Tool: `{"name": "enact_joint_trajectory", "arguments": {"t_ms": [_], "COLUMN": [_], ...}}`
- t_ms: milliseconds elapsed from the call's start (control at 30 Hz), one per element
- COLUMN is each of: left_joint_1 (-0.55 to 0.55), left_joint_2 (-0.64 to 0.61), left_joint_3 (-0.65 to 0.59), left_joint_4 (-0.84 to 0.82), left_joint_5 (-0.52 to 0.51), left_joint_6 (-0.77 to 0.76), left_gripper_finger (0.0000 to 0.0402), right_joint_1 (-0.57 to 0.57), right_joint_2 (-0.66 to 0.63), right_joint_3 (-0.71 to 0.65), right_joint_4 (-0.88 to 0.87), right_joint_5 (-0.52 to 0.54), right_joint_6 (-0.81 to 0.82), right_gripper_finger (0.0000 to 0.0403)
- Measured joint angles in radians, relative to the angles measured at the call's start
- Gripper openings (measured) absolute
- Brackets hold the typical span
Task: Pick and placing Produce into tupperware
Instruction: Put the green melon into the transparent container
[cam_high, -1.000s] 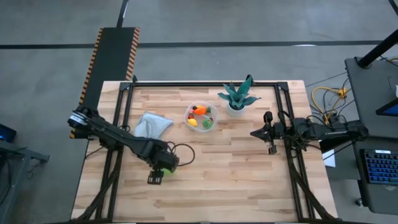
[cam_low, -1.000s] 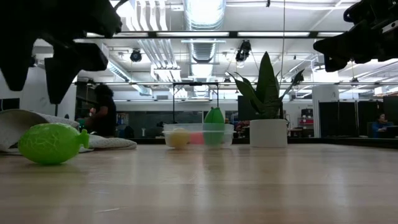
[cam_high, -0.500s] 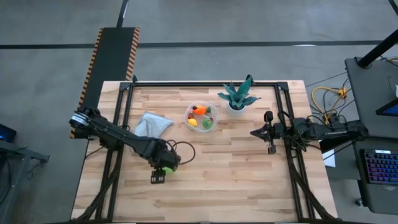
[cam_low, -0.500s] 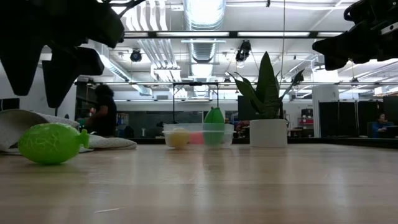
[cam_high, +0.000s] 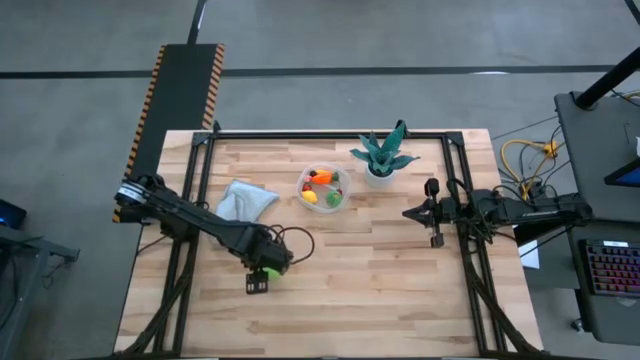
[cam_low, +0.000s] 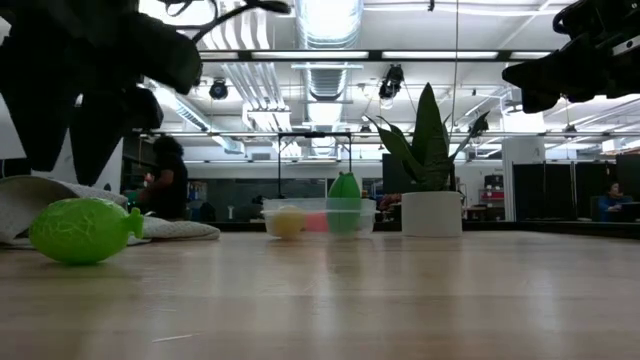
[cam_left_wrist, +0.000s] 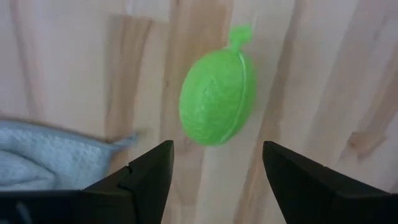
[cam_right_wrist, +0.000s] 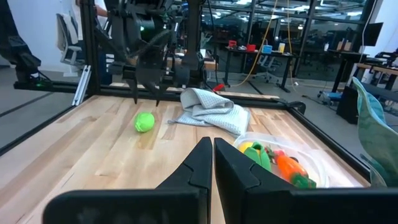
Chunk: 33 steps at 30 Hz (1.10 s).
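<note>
**Lime on the boards, left pincer spread above it**

Pale wooden planks made up your table (cam_high: 380, 270), and on them lay the green lime (cam_left_wrist: 216, 99), a small bright oval with a nubby skin, a pale seam along one side and a short stem tip at one end. It rested on the bare wood just beside the blue-grey cloth (cam_high: 245, 200), apart from its edge. Your left gripper (cam_left_wrist: 214, 163) hung directly above the lime with its two dark fingers spread wide, one to each side, touching nothing and holding nothing. Farther along the table stood the tupperware (cam_high: 324, 189), a round clear bowl, with the orange carrot (cam_right_wrist: 288, 167), a yellow lemon (cam_high: 309, 197) and other small pieces already inside. Near it sat the teal potted plant (cam_high: 381, 158) in its white pot. Your right gripper (cam_right_wrist: 212, 163) waited over the table's right side, well apart from the lime, its fingers pressed together and empty.
</note>
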<state>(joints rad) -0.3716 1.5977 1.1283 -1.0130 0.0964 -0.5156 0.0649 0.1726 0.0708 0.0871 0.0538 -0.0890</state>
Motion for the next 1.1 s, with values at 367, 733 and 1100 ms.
{"name": "enact_joint_trajectory", "arguments": {"t_ms": [367, 733, 1100], "left_joint_1": [-0.002, -0.006, -0.023], "left_joint_2": [0.069, 0.139, 0.259], "left_joint_3": [0.053, 0.058, 0.057], "left_joint_4": [0.009, 0.025, 0.039], "left_joint_5": [0.059, 0.003, 0.003], "left_joint_6": [0.033, 0.068, 0.104], "left_gripper_finger": [0.0274, 0.0274, 0.0274], "right_joint_1": [0.0, 0.0, 0.0], "right_joint_2": [0.0, 0.0, 0.0], "right_joint_3": [0.0, 0.0, 0.0], "right_joint_4": [-0.001, -0.003, -0.004], "right_joint_5": [0.001, 0.001, 0.001], "right_joint_6": [0.0, 0.0, 0.01], "right_gripper_finger": [0.0009, 0.0009, 0.0009]}}
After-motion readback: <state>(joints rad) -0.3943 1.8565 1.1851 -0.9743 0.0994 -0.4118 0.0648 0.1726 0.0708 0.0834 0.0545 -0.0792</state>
